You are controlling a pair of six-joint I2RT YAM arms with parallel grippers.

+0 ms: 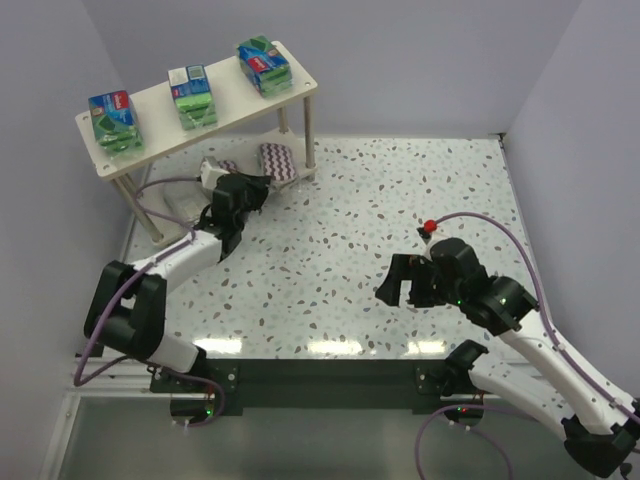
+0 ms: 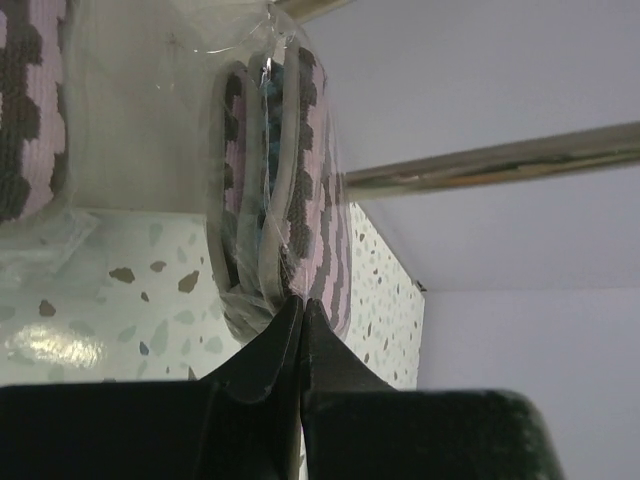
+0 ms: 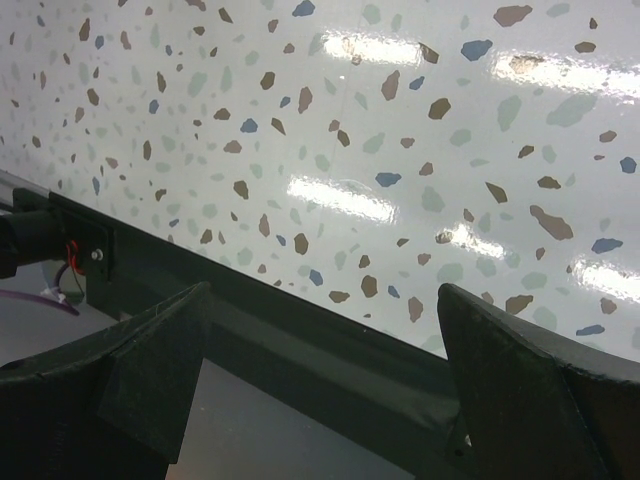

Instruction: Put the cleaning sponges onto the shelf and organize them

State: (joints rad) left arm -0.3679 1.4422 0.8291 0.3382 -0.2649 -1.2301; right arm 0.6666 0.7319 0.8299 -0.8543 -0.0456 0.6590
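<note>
Three green-and-blue sponge packs [image 1: 113, 121] [image 1: 193, 96] [image 1: 264, 65] stand in a row on the top board of the cream shelf [image 1: 150, 105]. A purple-striped oval pad [image 1: 276, 160] sits under it at the right. A second striped pad [image 1: 225, 167] is half hidden by my left gripper [image 1: 255, 190]. In the left wrist view the left gripper [image 2: 300, 305] is shut on the clear wrapper edge of the striped pad [image 2: 300, 180], which stands on edge. The other pad [image 2: 25, 100] lies to its left. I cannot make out the silvery pack. My right gripper [image 1: 400, 285] is open and empty.
Thin metal shelf legs [image 1: 308, 140] [image 2: 500, 165] stand close around the left gripper. The speckled table [image 1: 380, 200] stretches right of the shelf. The right gripper [image 3: 330, 370] hangs over the table top. White walls close in on three sides.
</note>
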